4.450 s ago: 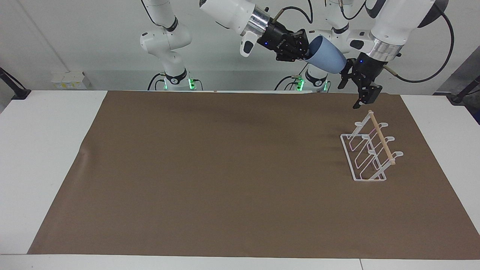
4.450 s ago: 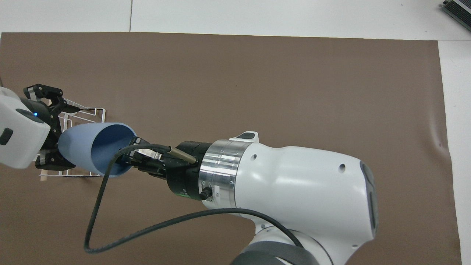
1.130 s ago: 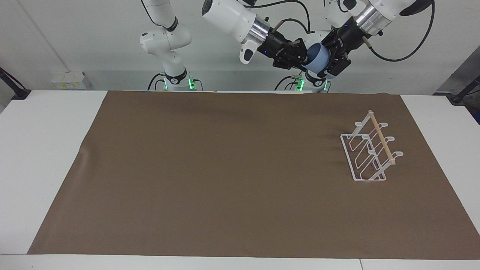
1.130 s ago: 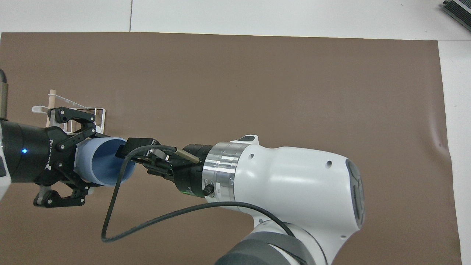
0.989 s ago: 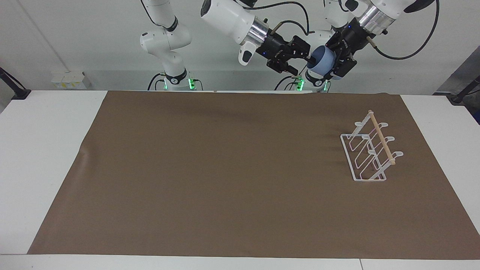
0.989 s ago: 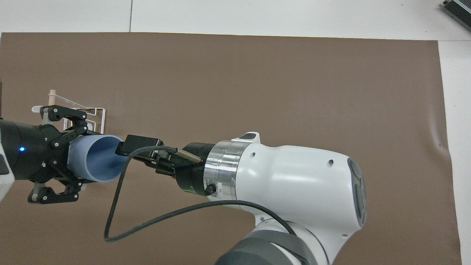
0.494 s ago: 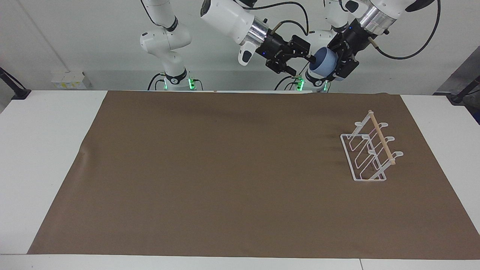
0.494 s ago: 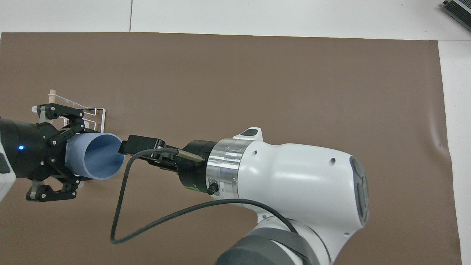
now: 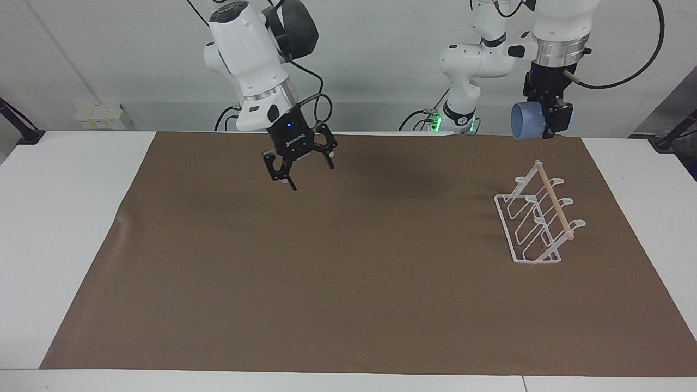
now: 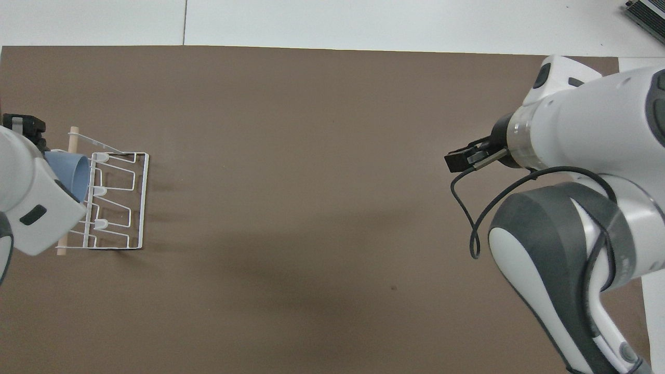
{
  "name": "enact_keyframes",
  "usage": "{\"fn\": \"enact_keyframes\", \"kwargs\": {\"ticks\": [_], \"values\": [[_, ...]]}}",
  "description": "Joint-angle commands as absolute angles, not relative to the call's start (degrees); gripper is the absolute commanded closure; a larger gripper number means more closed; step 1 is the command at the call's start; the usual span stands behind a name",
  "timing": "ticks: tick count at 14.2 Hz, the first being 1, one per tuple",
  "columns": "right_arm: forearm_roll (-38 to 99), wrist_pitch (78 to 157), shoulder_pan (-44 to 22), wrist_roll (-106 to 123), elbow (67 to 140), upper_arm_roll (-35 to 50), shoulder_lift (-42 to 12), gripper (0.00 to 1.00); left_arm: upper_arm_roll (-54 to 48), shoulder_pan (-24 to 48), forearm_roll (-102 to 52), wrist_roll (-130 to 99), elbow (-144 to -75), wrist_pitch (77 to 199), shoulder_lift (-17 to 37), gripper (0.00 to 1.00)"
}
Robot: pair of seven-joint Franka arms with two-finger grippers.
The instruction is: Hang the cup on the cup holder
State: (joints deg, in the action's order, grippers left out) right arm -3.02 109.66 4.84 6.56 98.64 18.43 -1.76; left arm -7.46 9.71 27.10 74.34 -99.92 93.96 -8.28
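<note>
The light-blue cup (image 9: 524, 121) is in my left gripper (image 9: 550, 129), which is shut on its base end. The cup lies on its side in the air, its mouth toward the right arm's end of the table. It hangs well above the cup holder (image 9: 536, 218) and touches nothing. The cup holder is a white wire rack with a wooden dowel, standing on the brown mat at the left arm's end. In the overhead view the cup (image 10: 70, 171) shows next to the cup holder's (image 10: 117, 202) dowel. My right gripper (image 9: 301, 173) is open and empty, high over the mat at the right arm's end.
The brown mat (image 9: 348, 272) covers most of the white table (image 9: 65, 218). The right arm's forearm and cable (image 10: 561, 208) cover part of the overhead view at that arm's end.
The right gripper has let go of the cup and drawn back to its own end of the table. The left gripper now holds the cup alone and has swung it over the cup holder.
</note>
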Motion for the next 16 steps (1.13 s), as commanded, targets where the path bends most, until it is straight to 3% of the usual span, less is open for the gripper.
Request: {"fn": "enact_keyframes", "kwargs": {"ticks": [1,6,16], "values": [[-5.19,102.77,7.81,-1.12,98.70,19.25,-0.35,0.00,-6.94,9.67,33.38,72.00,-104.13,99.04,-9.66,1.00],[-2.21,100.46,9.76,-6.84,101.51,19.42,1.32,0.01,-7.12,11.51,52.44,68.38,-105.47,96.24,-6.86,1.00],[1.41,100.55,10.72,-9.32,101.61,19.25,1.67,0.00,-7.12,11.60,65.56,66.01,-105.55,98.26,-0.18,1.00]]}}
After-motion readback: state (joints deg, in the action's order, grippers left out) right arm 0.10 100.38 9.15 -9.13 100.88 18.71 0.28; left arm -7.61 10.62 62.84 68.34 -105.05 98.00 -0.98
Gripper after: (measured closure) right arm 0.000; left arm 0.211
